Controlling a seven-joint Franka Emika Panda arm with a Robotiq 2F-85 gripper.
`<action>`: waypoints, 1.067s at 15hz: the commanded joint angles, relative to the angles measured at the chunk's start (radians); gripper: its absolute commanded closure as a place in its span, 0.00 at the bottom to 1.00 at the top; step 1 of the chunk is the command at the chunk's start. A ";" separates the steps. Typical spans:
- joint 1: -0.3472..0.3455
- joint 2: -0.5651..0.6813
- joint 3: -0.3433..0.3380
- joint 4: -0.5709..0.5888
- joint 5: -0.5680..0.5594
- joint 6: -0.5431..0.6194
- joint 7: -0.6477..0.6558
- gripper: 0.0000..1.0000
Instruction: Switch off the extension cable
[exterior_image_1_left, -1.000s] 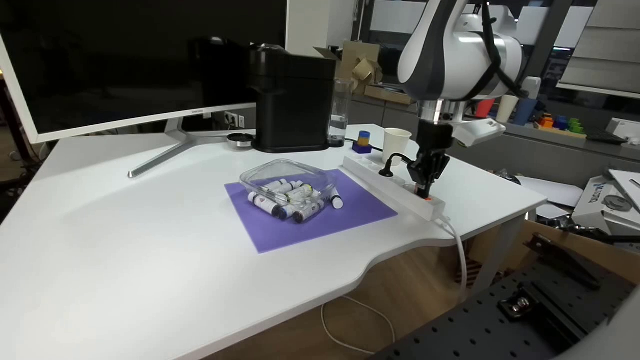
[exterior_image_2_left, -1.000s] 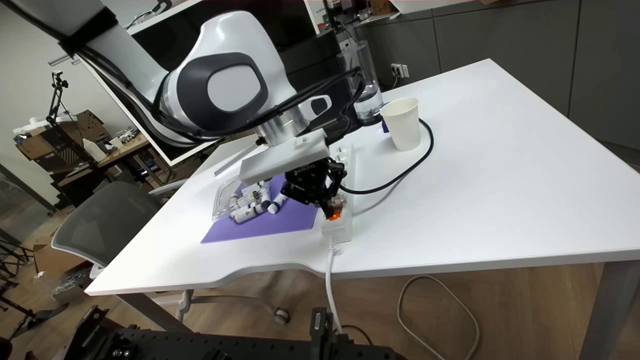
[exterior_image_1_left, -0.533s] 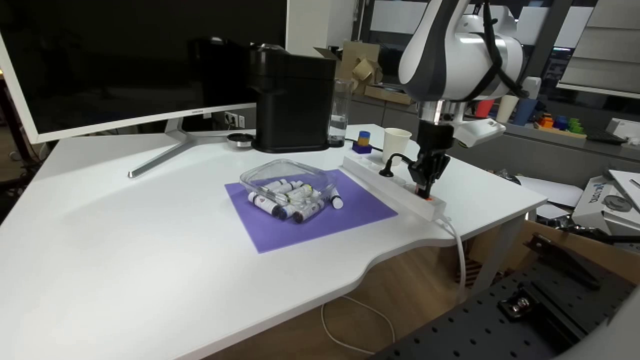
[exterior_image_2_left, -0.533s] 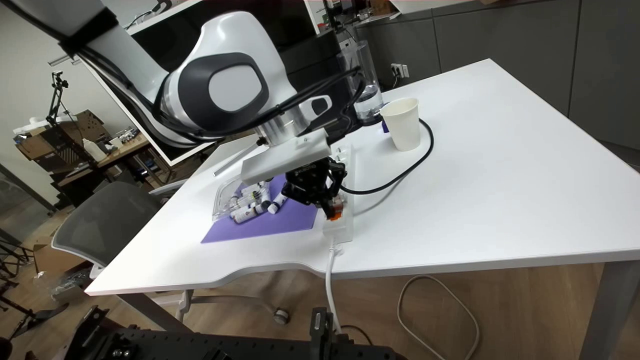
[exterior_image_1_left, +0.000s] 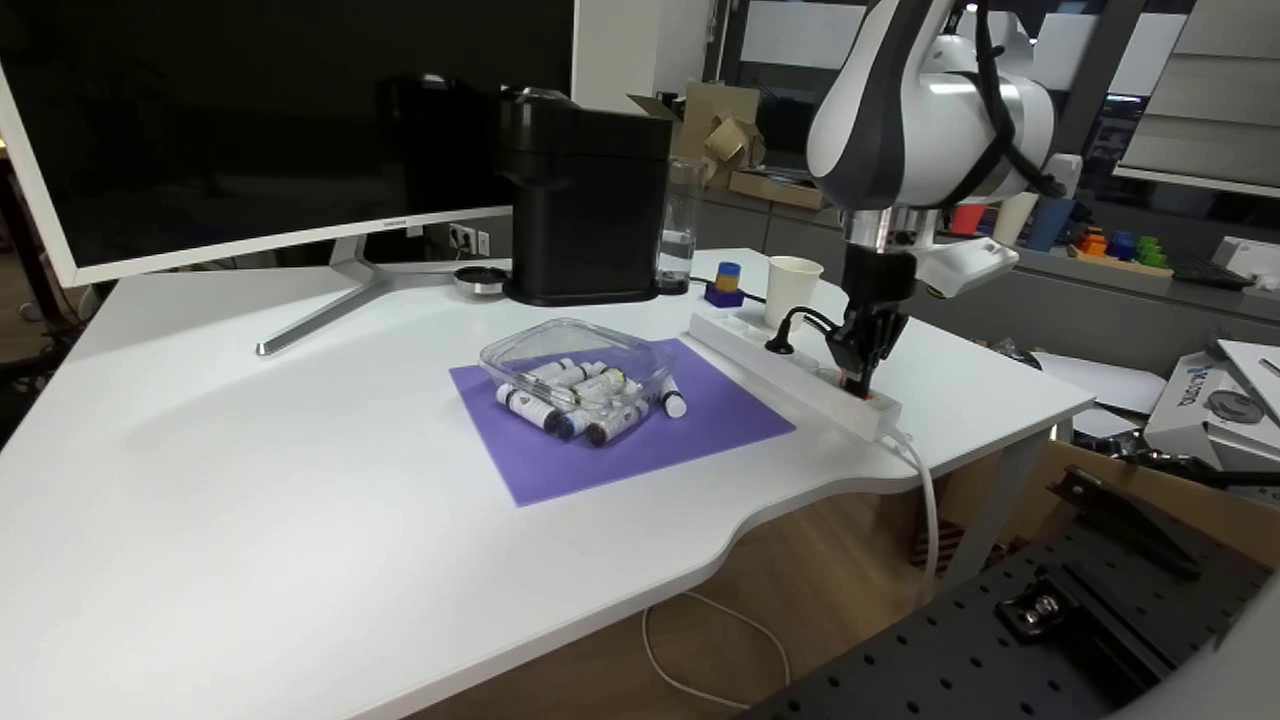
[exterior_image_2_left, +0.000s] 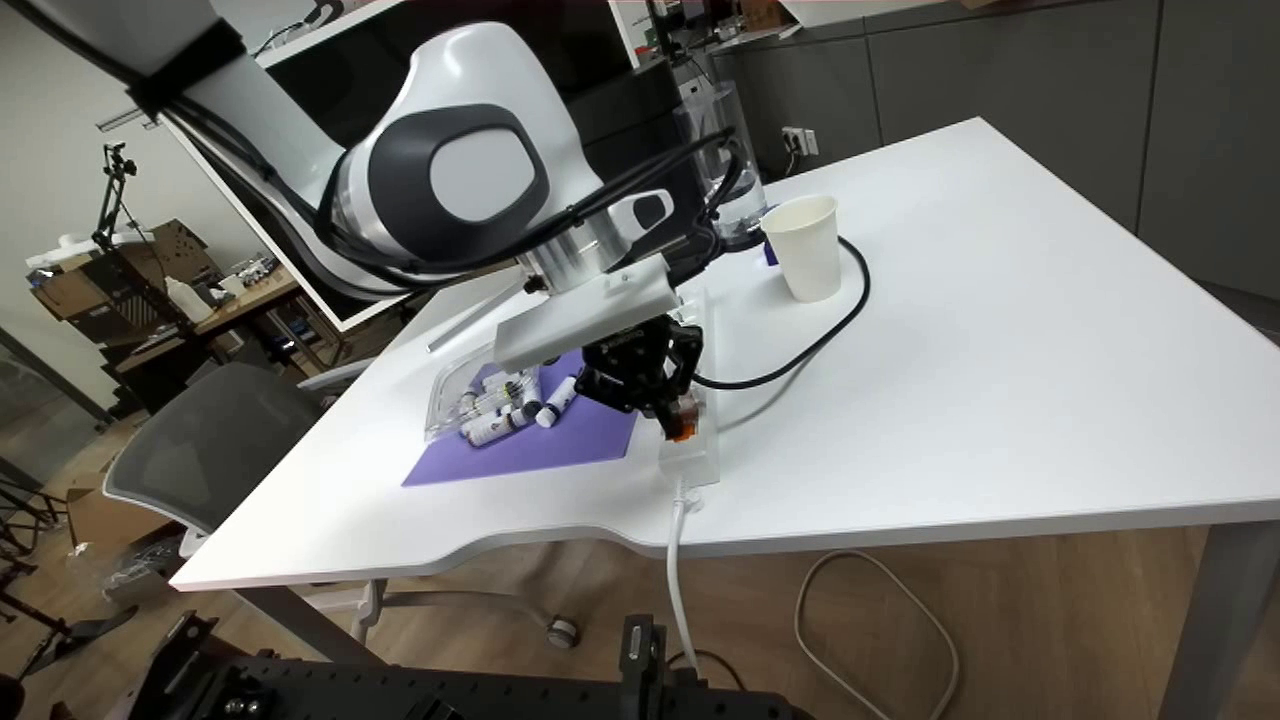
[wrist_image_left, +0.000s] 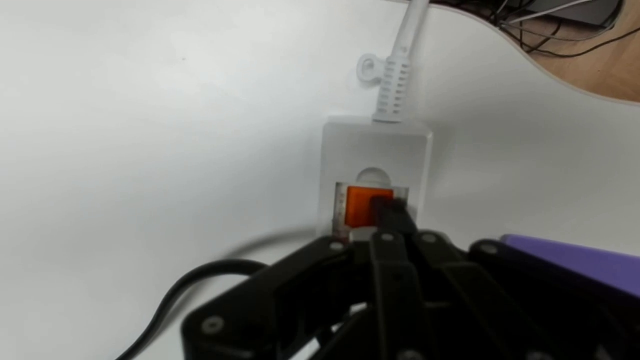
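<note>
On boxy extension cable (wrist_image_left: 400, 155): squarish switch (wrist_image_left: 359, 206) beneath claw (wrist_image_left: 397, 215).

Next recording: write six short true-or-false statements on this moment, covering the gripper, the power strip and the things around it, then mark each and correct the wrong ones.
1. The gripper is shut, with its fingertips at the orange switch. True.
2. The white cord leaves the power strip at the end farthest from the orange switch. False: the white cord leaves at the end nearest it.
3. A black plug sits in the power strip. True.
4. The purple mat lies beside the power strip. True.
5. The paper cup stands on the purple mat. False: the paper cup stands on the white table.
6. The monitor shows a bright picture. False: the monitor is dark.
</note>
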 joint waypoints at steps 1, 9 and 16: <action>-0.004 0.099 -0.010 0.027 -0.021 0.036 0.037 1.00; -0.031 -0.068 0.049 -0.056 0.018 0.020 0.013 1.00; -0.029 -0.278 0.117 -0.161 0.125 0.038 -0.015 1.00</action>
